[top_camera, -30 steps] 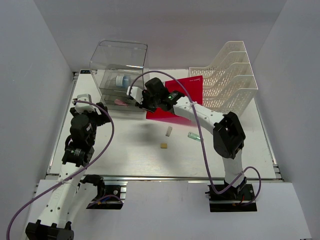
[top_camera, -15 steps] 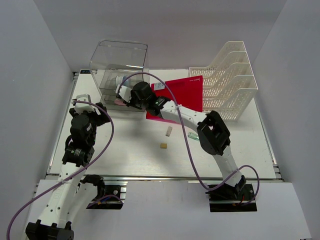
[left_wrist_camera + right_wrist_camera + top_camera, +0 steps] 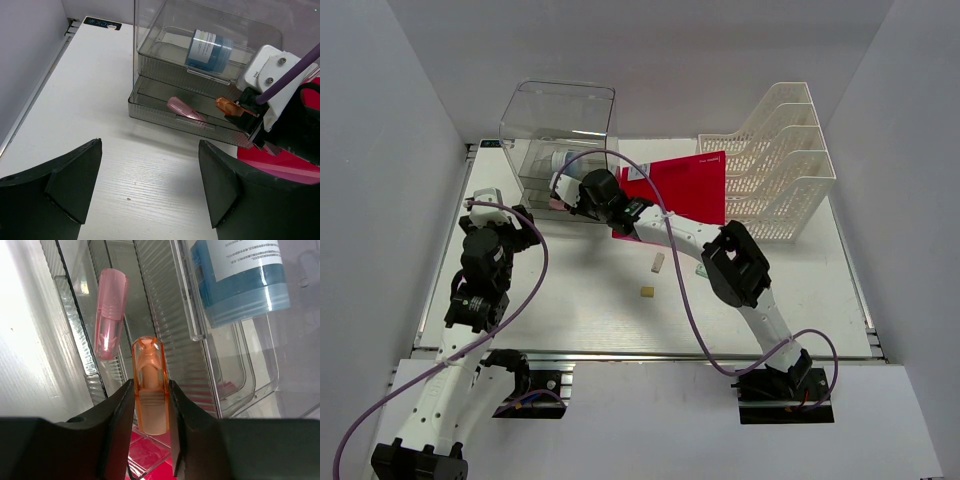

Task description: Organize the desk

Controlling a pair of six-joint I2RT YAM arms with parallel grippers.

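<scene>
**Right gripper holding an orange highlighter at the open lower drawer**

The desk (image 3: 570, 300) is filling the middle of the top view as a white matte tabletop, with its silver rail (image 3: 640, 355) running along the lower edge, just above the two arm bases. Two small tan pieces (image 3: 658, 262) are lying loose near the centre of it, close together but apart.

At the upper left of the desk a clear drawer box (image 3: 560, 110) is standing, its lower drawer pulled out toward the centre. A pink tube (image 3: 185, 109) is lying in that lower drawer, and a white-labelled blue jar (image 3: 207, 49) is lying on its side in the upper drawer.

The right gripper (image 3: 150, 407) is reaching across to the front of the box. Its fingers are clamped on a translucent orange highlighter (image 3: 149, 385), pinching it from both sides. In the right wrist view the highlighter is pointing up the frame over the ribbed wall of the lower drawer, with the pink tube just to its upper left.

A red folder (image 3: 690, 185) is lying right of the box, partly under the right arm. A white mesh rack (image 3: 785, 160) is standing at the upper right.

The left gripper (image 3: 150, 185) is hanging over bare desk at the left of the top view. Its fingers are spread wide apart and holding nothing. In its wrist view the box is sitting in the upper half of the frame.
</scene>
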